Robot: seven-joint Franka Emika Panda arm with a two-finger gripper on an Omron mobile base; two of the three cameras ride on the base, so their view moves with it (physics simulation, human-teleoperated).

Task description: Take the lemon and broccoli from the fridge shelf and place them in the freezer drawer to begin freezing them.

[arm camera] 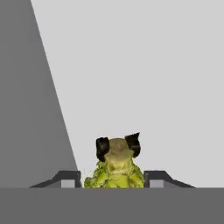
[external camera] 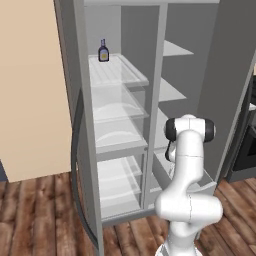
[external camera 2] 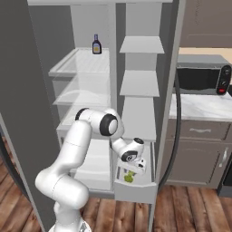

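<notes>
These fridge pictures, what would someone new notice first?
Probably the white arm bent low into the open fridge, its gripper holding the broccoli over the freezer drawer at the bottom right. In the hand view the fingertips sit on either side of the green floret. Next, the lone dark bottle at the back of the ribbed fridge shelf up top.

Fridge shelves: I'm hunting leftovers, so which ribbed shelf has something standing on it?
The top ribbed fridge shelf: a dark bottle with a yellow label stands at its back; the clear bins below look bare.
</notes>
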